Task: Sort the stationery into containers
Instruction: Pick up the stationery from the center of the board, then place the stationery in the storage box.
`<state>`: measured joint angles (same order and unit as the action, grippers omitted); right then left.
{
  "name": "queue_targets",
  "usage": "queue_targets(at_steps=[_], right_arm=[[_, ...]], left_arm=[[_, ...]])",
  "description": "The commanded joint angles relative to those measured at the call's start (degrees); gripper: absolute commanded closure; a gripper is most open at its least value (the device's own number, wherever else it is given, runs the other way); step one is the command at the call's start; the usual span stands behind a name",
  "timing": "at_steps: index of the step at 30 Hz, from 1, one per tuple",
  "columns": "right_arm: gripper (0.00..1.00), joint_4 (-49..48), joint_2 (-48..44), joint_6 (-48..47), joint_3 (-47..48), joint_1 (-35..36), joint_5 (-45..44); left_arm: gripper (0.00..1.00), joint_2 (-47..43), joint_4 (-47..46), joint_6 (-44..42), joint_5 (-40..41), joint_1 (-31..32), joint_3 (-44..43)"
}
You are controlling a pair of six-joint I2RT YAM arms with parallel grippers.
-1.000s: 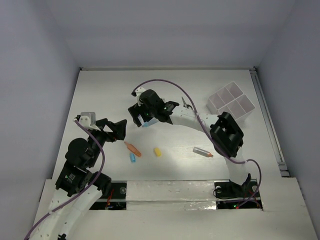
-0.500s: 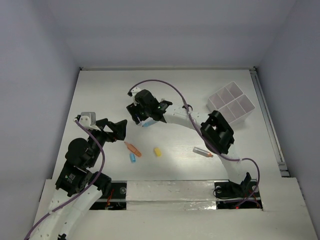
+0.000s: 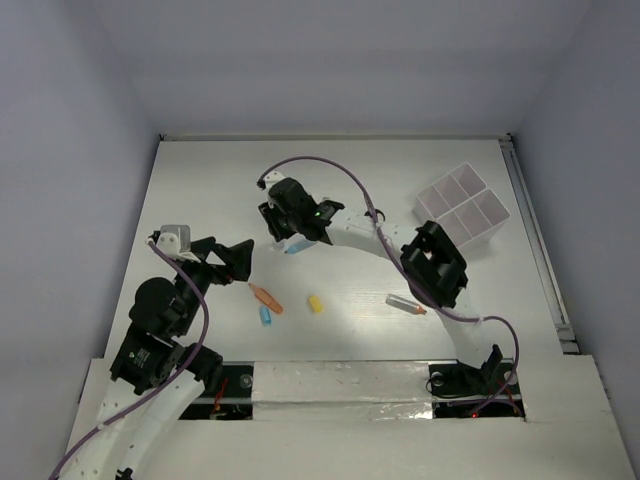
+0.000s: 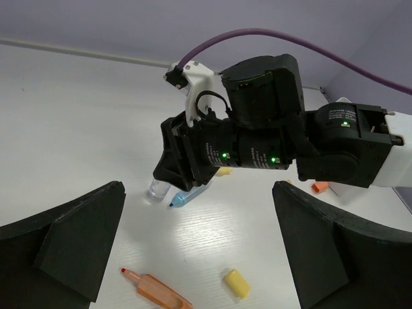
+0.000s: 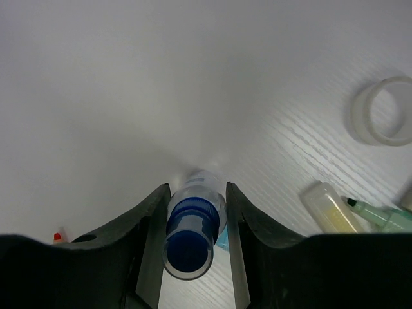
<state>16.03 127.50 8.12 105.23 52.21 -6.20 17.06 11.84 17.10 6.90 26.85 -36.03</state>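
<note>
Pinching the small blue-capped bottle [image 5: 190, 238] between its two fingers, the right gripper [image 5: 196, 190] is down at the white table [image 3: 200, 180], left of centre and towards the far side. The wrist view has the pads pressed against both sides of that bottle, blue cap facing the lens. A blue pen [image 4: 187, 198] lies just beside the bottle, partly under the gripper. Off to the right in the wrist view sits the clear tape ring [image 5: 385, 111], with a pale yellow piece [image 5: 331, 209] and a green pen [image 5: 380, 215] nearer the lens, all well clear of the fingers. Over on the other side, the left gripper [image 3: 225, 258] hangs above the table with its fingers spread wide apart, nothing between them, its camera looking straight at the right gripper's black body. Just in front of it on the table lie an orange highlighter [image 3: 266, 298] and a short blue piece [image 3: 265, 316] close together, and a yellow cap [image 3: 315, 304] a little to the right. A grey pen with an orange tip [image 3: 405, 304] lies further right, near the right arm's elbow. The clear-white divided tray [image 3: 462, 203] stands at the far right of the table, well apart from the gripped bottle.
</note>
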Motion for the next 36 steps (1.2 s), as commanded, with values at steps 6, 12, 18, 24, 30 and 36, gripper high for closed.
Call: queue_targets(at_steps=[6, 12, 18, 24, 30, 36], right_arm=[[0.9, -8.8, -24.8, 0.6, -14.3, -0.9, -12.5], [0.92, -6.4, -42.0, 1.7, -25.0, -12.2, -14.9], [0.92, -1.4, -49.9, 1.6, -28.9, -27.5, -18.0], [0.92, 0.9, -47.9, 1.0, -28.3, -39.2, -19.2], [0.92, -0.3, -43.6, -0.3, -26.7, -47.7, -16.7], [0.92, -2.1, -39.9, -1.4, -26.9, -51.0, -14.8]], left_arm=[[0.01, -1.0, -2.7, 0.4, -0.4, -0.4, -0.4], [0.01, -0.9, -2.8, 0.4, -0.5, -0.4, -0.4], [0.01, -0.4, -2.6, 0.6, -0.4, -0.4, -0.4], [0.01, 0.5, -2.8, 1.7, 0.3, -0.4, -0.3], [0.01, 1.6, -3.0, 1.9, 0.1, -0.4, -0.3], [0.01, 2.0, -3.0, 1.9, 0.1, -0.4, -0.2]])
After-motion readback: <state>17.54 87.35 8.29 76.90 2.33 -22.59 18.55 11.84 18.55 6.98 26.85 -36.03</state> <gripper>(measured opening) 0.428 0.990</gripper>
